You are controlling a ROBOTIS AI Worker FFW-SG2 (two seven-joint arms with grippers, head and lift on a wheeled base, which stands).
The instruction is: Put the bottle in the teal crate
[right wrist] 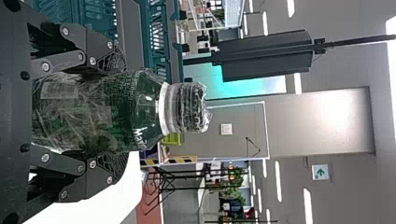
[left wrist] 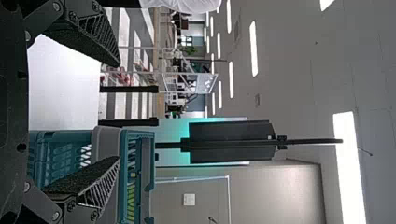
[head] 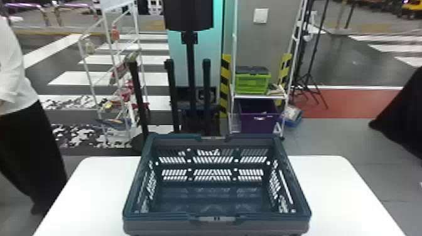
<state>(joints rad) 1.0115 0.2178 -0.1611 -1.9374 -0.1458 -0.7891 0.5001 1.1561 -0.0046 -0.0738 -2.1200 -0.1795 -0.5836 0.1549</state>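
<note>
The teal crate [head: 216,217] stands on the white table in the head view, and its inside holds nothing. In the right wrist view my right gripper [right wrist: 116,112] is shut on the bottle [right wrist: 126,109], a dark green one with a wrapped cap, one finger against each side. Crate walls [right wrist: 161,46] show beyond the bottle there. My left gripper [left wrist: 116,112] stands open in the left wrist view with nothing between its fingers; part of the crate [left wrist: 123,172] shows behind one of them.
The white table [head: 94,188] extends on both sides of the crate. Behind it stand black posts [head: 171,94], a white rack [head: 257,98] with green and purple boxes, and another wire rack at the left. A person stands at the left edge.
</note>
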